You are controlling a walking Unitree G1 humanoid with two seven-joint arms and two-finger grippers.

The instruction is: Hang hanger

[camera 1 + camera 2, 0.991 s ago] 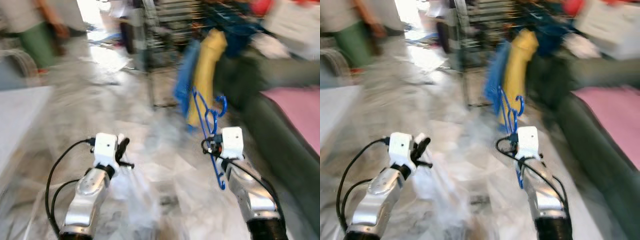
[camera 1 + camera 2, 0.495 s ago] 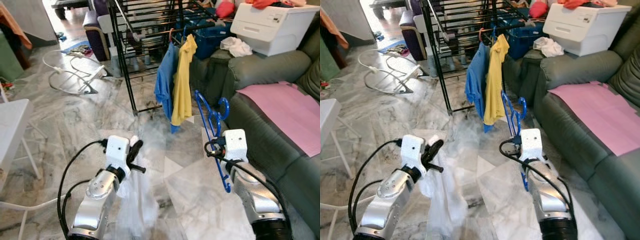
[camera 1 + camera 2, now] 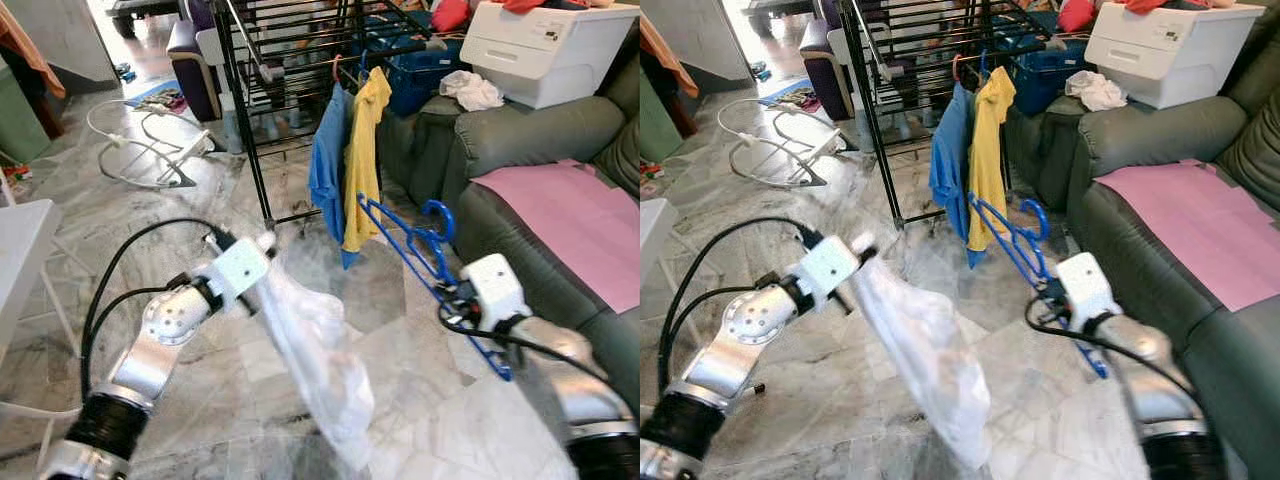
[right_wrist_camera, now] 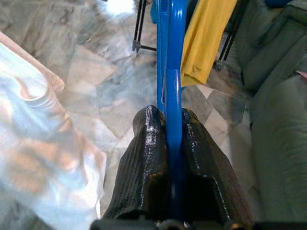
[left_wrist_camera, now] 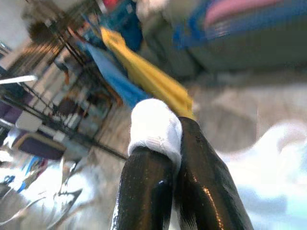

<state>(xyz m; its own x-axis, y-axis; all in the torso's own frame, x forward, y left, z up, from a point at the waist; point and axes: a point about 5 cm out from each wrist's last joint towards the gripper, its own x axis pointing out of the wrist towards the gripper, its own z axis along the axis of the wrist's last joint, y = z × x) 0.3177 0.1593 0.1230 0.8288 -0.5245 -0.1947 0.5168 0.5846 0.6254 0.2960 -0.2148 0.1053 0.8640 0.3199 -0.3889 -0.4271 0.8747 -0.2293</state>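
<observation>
The right gripper is clamped on the blue hanger, which it holds low above the marble floor, hook end raised toward the black drying rack but well short of it. The left gripper pinches a white garment, its 2 fingers closed on a fold of the cloth, and the rest hangs down between the arms.

The main risk, as I judge it, is the hook snagging 1 of the 2 shirts already on the rack, the blue shirt or the yellow shirt, since they hang right where the hanger points. The garment could also drag on the floor or tangle with the hanger.

Count: 1 hanger, 1 white garment, 2 hung shirts, 1 rack, 1 green sofa, 1 white box.
</observation>
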